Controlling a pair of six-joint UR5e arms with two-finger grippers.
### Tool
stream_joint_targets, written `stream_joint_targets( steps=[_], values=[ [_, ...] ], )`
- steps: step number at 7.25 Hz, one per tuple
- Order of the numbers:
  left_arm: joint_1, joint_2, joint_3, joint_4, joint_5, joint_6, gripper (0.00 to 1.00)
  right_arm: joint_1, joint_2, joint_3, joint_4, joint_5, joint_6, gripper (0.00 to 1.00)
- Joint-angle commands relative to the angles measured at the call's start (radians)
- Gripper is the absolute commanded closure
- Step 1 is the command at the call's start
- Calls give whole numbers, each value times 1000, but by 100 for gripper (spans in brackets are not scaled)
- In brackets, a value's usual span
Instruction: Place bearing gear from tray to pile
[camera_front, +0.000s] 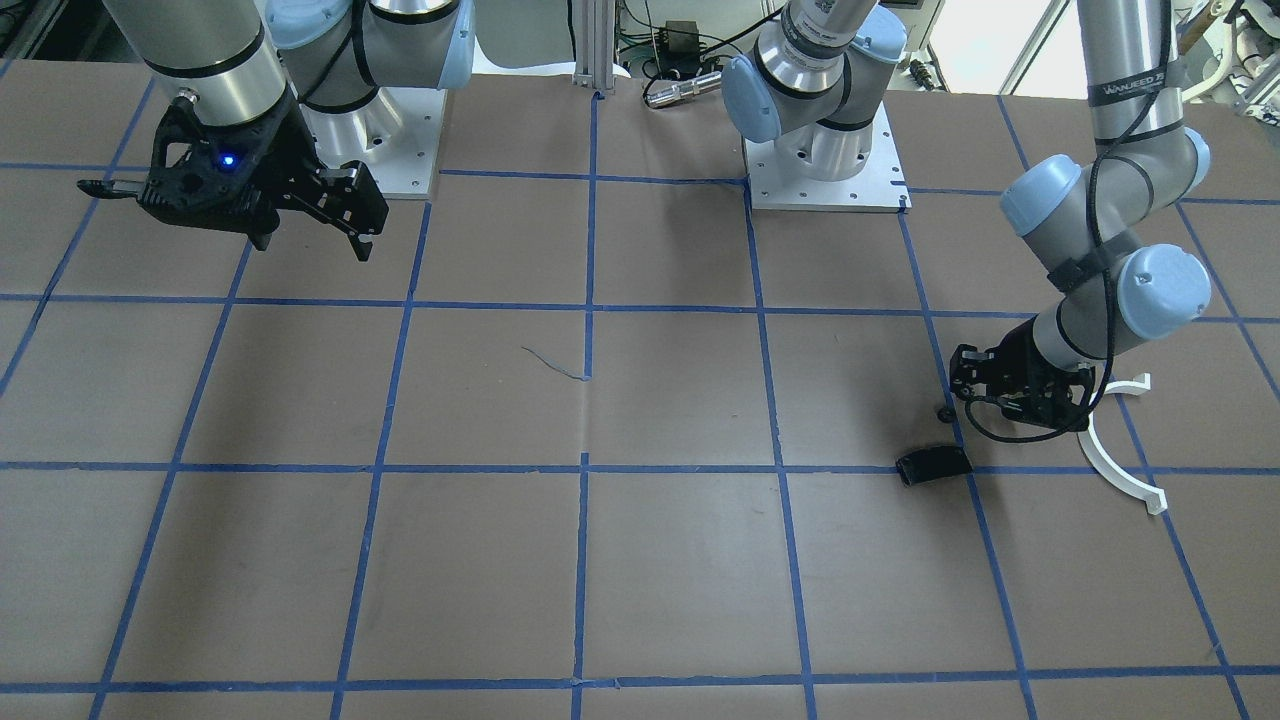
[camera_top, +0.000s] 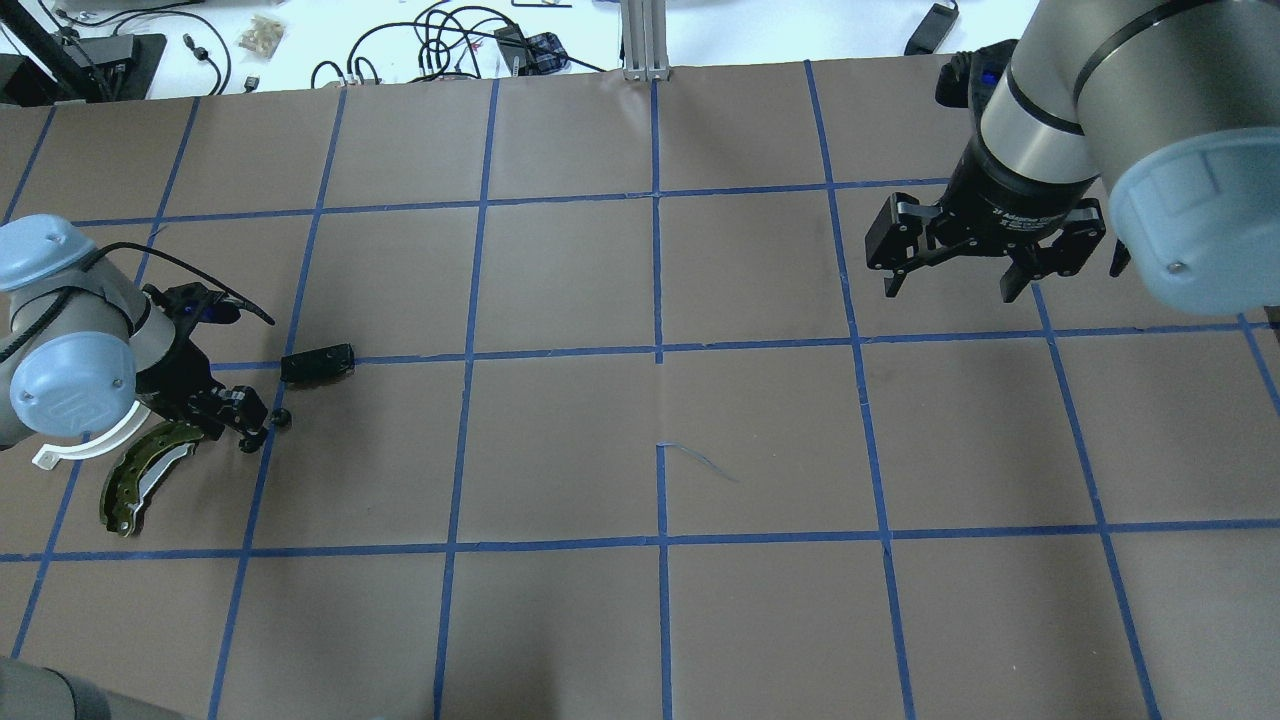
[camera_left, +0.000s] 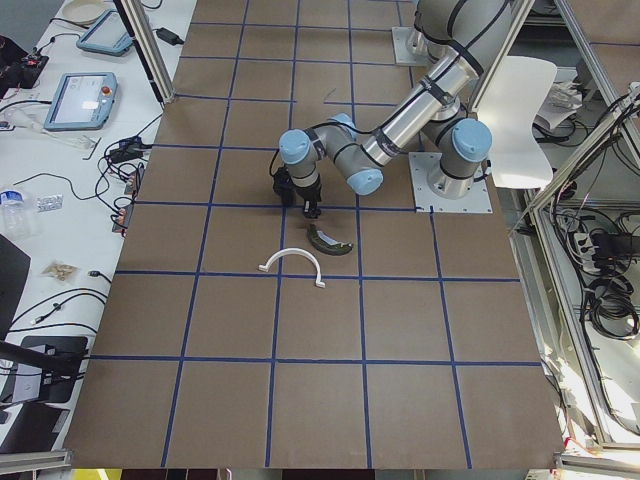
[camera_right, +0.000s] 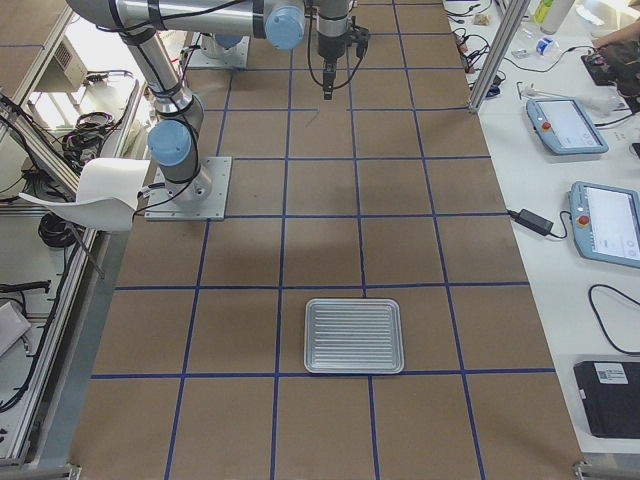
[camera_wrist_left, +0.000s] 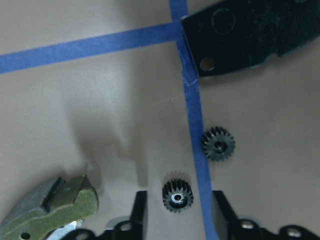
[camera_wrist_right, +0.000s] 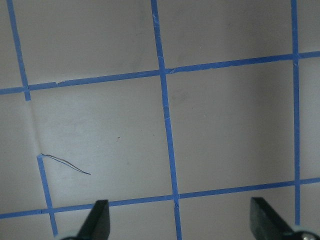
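In the left wrist view, a small black gear (camera_wrist_left: 177, 195) lies on the table between the spread fingertips of my left gripper (camera_wrist_left: 180, 202), which is open. A second small black gear (camera_wrist_left: 218, 143) lies just beyond, beside the blue tape. The pile is around them: the flat black pad (camera_wrist_left: 240, 35), the olive brake shoe (camera_wrist_left: 50, 210) and, in the overhead view, the white half-ring (camera_top: 85, 445). My left gripper (camera_top: 260, 428) is low over the table at the left. My right gripper (camera_top: 950, 275) is open and empty, high at the right. The ribbed metal tray (camera_right: 353, 335) shows only in the exterior right view.
The table is brown paper with a blue tape grid (camera_top: 658, 350). The black pad (camera_top: 317, 362) lies just beyond my left gripper and the brake shoe (camera_top: 150, 475) just behind it. The arm bases (camera_front: 825, 170) stand at the robot's side of the table.
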Motion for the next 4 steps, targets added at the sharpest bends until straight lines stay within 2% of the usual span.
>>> stream_joint_targets(
  steps=[1,2,3,4],
  values=[
    [-33,60,88,-155,-5,-33,0,-1,0,-2,-8,1,0,0],
    [-101,90,209,-367,-8,-112,0,-1,0,-2,-2,0,0,0],
    [-202,121,326,-501,-8,-213,0,-1,-1,-2,-2,1,0,0],
    [-269,158,448,-592,-5,-234,0,-1,0,-3,-5,1,-1,0]
  ],
)
